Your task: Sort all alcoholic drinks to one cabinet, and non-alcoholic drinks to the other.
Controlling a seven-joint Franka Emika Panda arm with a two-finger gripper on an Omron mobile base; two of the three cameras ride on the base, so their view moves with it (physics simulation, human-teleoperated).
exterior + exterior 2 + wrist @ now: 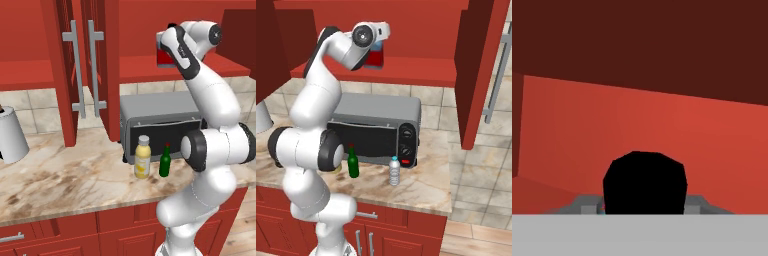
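A squat red-and-blue bottle [163, 56] [375, 57] stands on the red shelf [140, 67] [411, 70] of an open wall cabinet. My gripper [166, 44] [376, 44] [645, 206] reaches in level from the front, with a jaw on each side of the bottle. The bottle's black cap [645, 182] rises between the grey fingertips [587, 206]; I cannot tell whether they press on it. On the counter below stand a pale-yellow juice bottle [142, 157], a slim green bottle with a red cap [165, 161] [353, 162] and a small clear water bottle [394, 171].
A grey toaster oven [160, 117] [376, 120] sits on the marble counter [65, 175] under the shelf. Open red cabinet doors with silver bar handles [85, 70] [476, 75] hang at both sides of the shelf. A white paper towel roll stands at the far left.
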